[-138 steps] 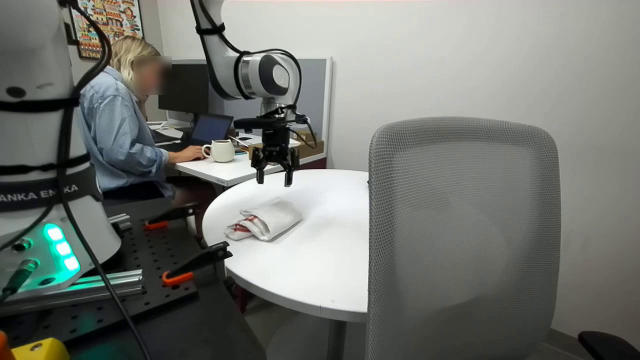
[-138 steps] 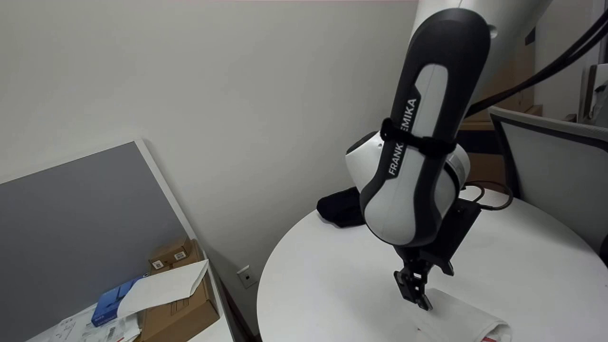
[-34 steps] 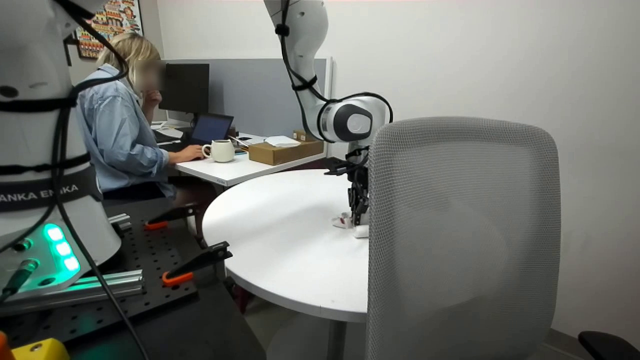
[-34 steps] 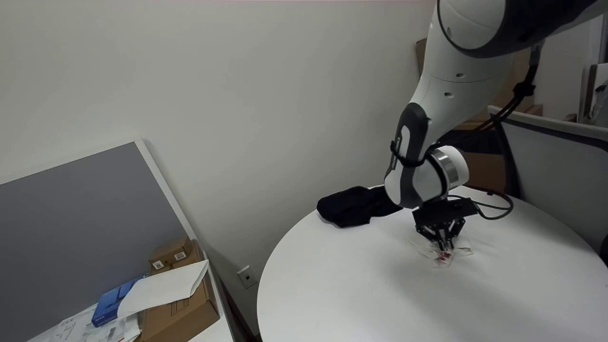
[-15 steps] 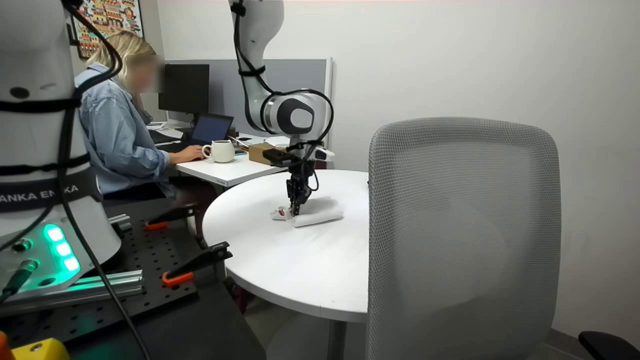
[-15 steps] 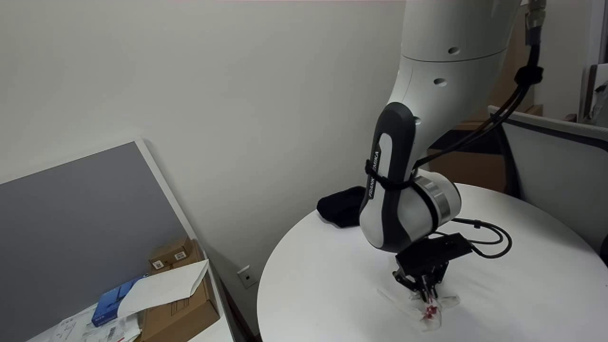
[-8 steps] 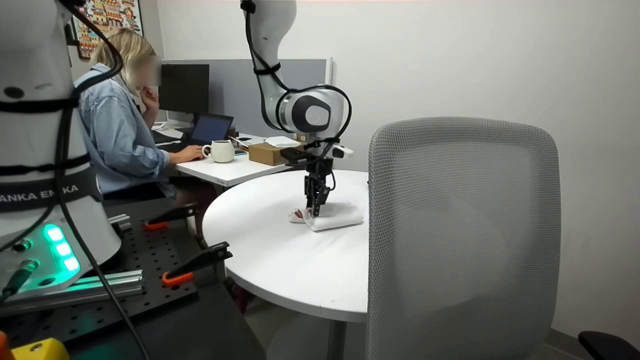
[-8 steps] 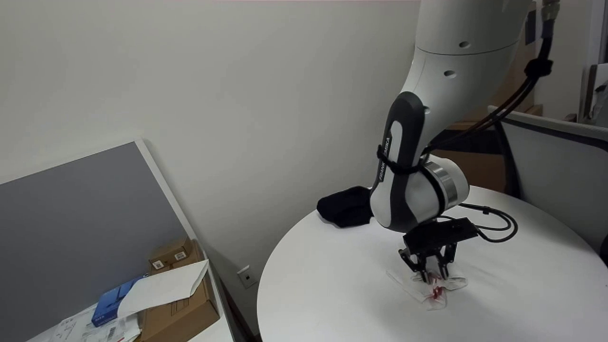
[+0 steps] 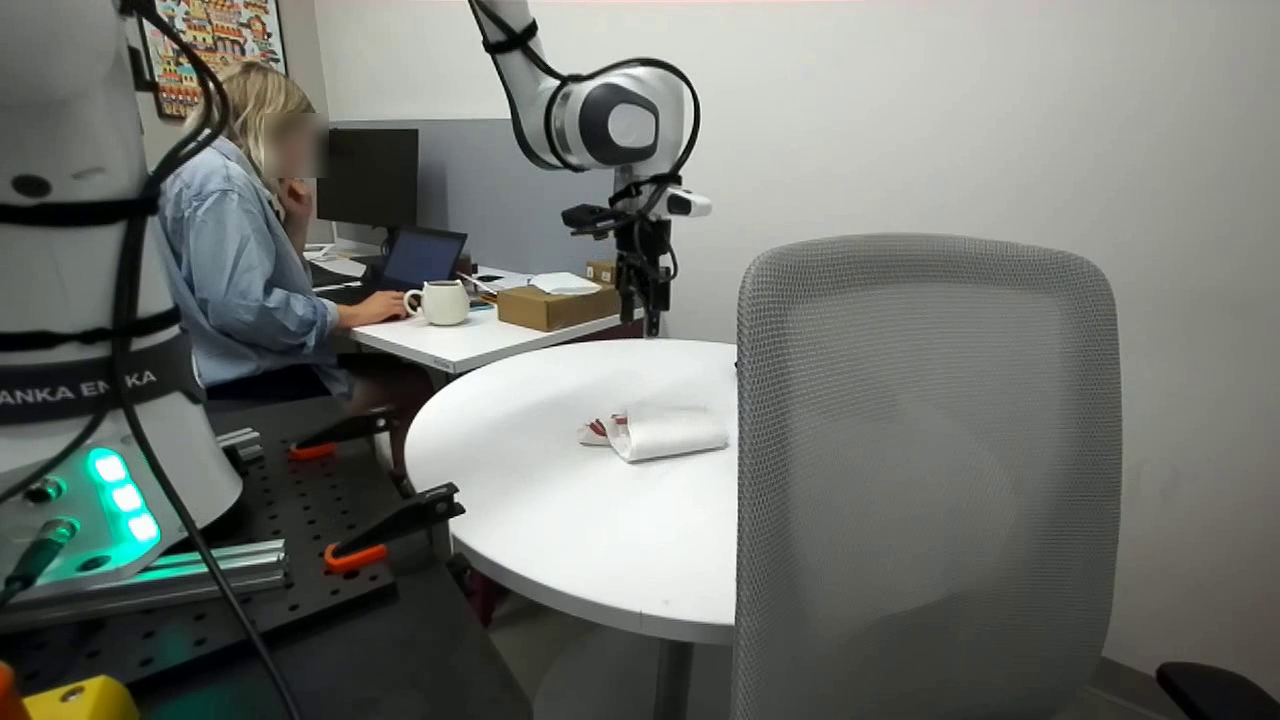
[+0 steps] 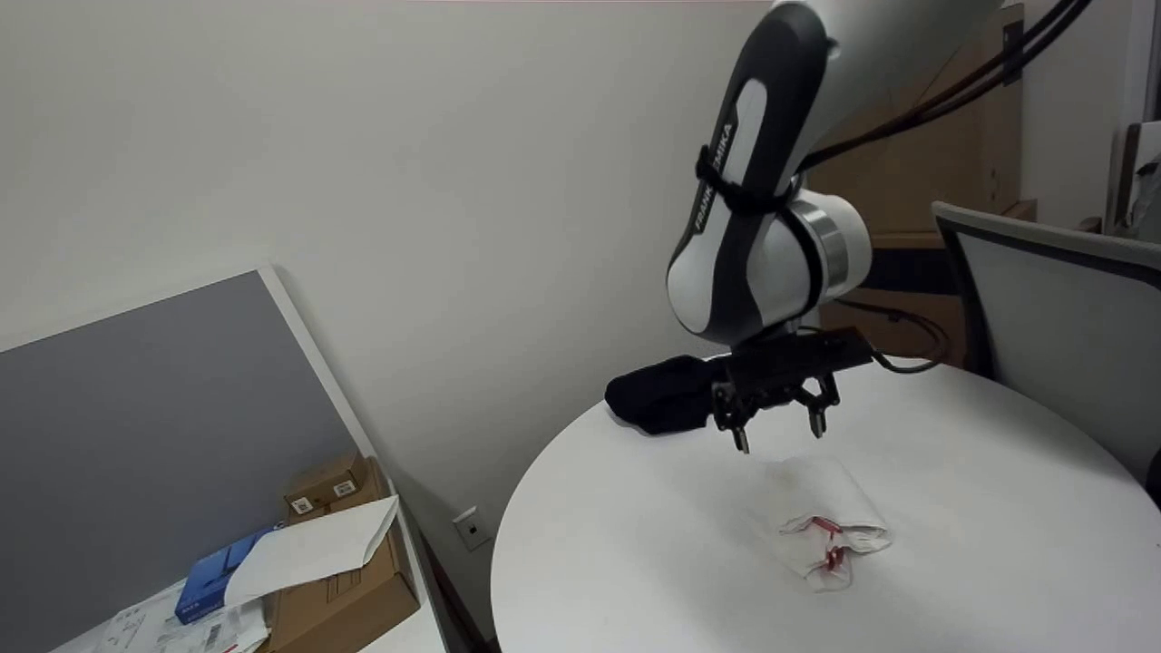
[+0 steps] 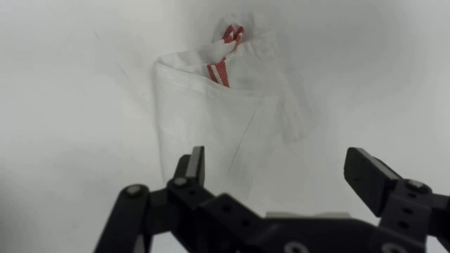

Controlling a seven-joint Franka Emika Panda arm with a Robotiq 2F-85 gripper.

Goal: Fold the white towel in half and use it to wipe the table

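My end effector (image 11: 276, 165) is released, its black fingers (image 11: 365, 179) spread wide with nothing between them, hanging clear above the smooth round white worktop (image 10: 635, 544). Below me, the thin white cloth towel with narrow red stripes (image 11: 211, 119) lies folded over on that worktop, towards eleven o'clock from my fingertips in the wrist view. Its long axis runs roughly six to twelve, striped end at twelve; my fingers part across it, nine to three. I judge that descending shifted towards eleven would suit another pinch for wiping. Farther out, in an exterior view, a soft-looking black item (image 10: 667, 394) sits between nine and ten o'clock from me, at the worktop's edge.
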